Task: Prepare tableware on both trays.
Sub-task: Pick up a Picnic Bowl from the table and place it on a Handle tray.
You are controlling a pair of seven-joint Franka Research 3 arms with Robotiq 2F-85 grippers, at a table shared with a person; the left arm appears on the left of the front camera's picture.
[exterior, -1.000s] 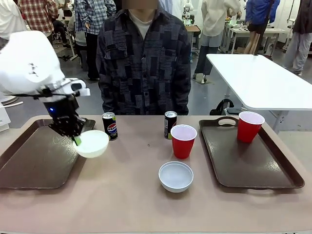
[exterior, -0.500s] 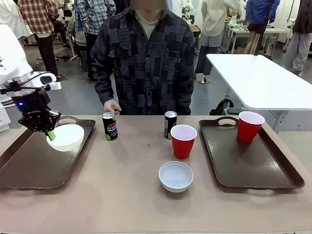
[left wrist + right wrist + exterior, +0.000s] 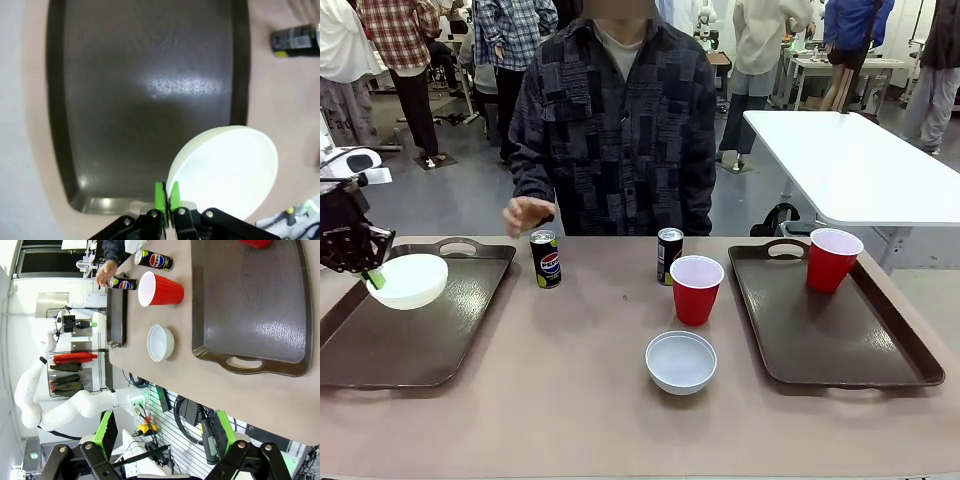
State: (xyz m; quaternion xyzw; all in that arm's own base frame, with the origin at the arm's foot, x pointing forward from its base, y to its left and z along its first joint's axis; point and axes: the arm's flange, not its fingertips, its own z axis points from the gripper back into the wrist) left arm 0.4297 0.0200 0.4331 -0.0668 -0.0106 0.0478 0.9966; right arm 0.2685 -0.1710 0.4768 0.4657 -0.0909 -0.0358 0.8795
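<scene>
Swung the bowl point(image 3: 412, 280) further left over the left tray point(image 3: 430, 345); my left gripper point(image 3: 372, 278) is clamped on just its rim, might slip.

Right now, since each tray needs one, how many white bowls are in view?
2. One bowl is in the jaws of the left gripper over the left tray; the other bowl sits on the table near its middle.

White bowl point(image 3: 412, 280) held over left tray point(image 3: 420, 342)
</scene>
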